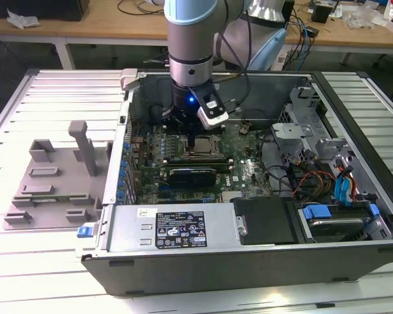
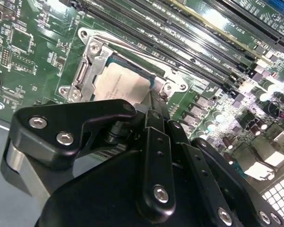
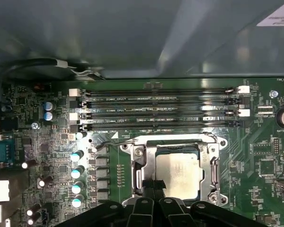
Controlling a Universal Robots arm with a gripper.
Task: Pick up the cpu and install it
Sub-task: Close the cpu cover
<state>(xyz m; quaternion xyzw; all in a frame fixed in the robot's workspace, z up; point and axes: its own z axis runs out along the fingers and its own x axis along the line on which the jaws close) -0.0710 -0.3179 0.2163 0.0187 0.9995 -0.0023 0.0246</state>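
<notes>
The cpu [image 3: 180, 174] lies flat in the metal socket frame [image 3: 213, 166] on the green motherboard, silver top up. Both wrist views show it; in the second wrist view the cpu [image 2: 119, 84] sits inside the frame [image 2: 92, 53]. My gripper [image 3: 154, 188] is shut, its two black fingers pressed together with nothing between them. The tips come down at the rim of the cpu, over the frame's side. In the exterior view the gripper [image 1: 198, 140] hangs straight down inside the open computer case, right beside the cpu [image 1: 208, 145].
Several memory slots [image 3: 156, 111] run beside the socket, with capacitors [image 3: 76, 170] on another side. The case walls [image 1: 128, 131], a power supply [image 1: 170, 229] and drive bays [image 1: 327, 157] surround the board. A grey plastic tray [image 1: 52, 180] rests on the table at the exterior view's left.
</notes>
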